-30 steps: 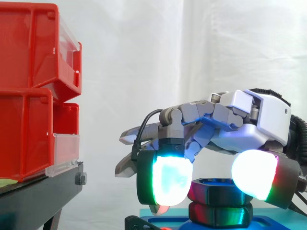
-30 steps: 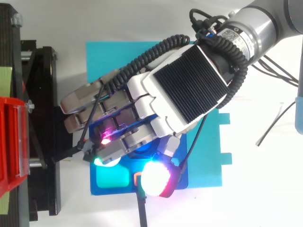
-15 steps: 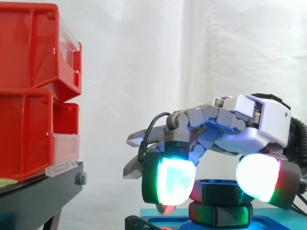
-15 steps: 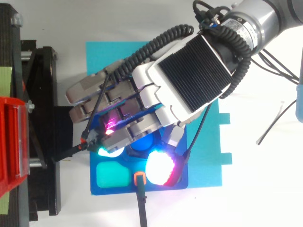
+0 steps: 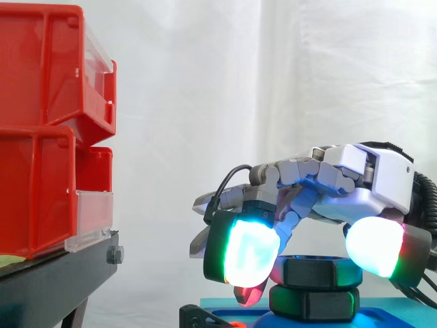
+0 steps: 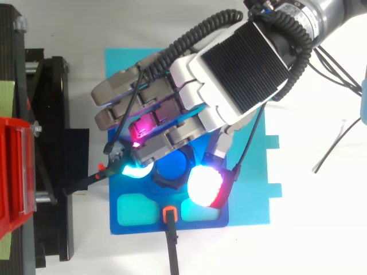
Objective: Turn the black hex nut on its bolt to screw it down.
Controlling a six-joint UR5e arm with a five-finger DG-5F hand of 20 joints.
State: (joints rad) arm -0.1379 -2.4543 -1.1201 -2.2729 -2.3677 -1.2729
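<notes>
While the black hex nut (image 5: 321,272) sits raised above the blue fixture plate (image 6: 133,226), the robot hand (image 6: 235,74) curls over it, its glowing pads (image 5: 247,254) apparently pinching the nut's opposite sides.

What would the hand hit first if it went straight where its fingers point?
Probably the black stand under the red bins; the hand, pinching the black hex nut, points leftward at it.

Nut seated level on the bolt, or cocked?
Level: side view shows the black hex nut with horizontal edges, parallel to the hex part below it.
</notes>
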